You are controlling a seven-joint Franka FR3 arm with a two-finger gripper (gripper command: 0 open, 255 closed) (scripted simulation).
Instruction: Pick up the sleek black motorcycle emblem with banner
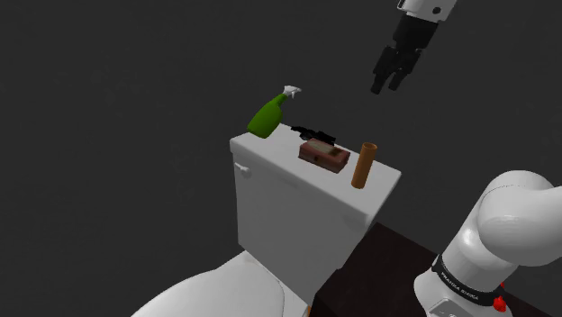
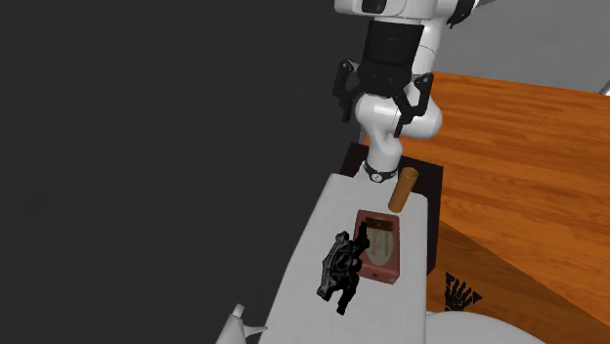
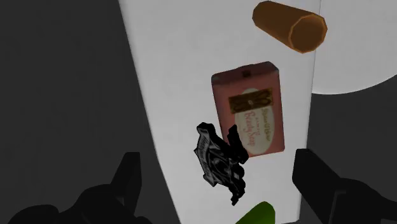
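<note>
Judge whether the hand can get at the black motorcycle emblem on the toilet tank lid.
Probably yes: the open hand hangs above the emblem with nothing between them, though the pink box right beside it may crowd one finger.

The white toilet tank lid (image 1: 270,158) carries four items. A green spray bottle (image 1: 270,114) sits at one end. A brown cylinder (image 1: 363,166) stands upright at the opposite end. A reddish box (image 1: 323,155) lies flat mid-lid. A black motorcycle emblem (image 1: 313,134) lies against the box, toward the rear edge.
</note>
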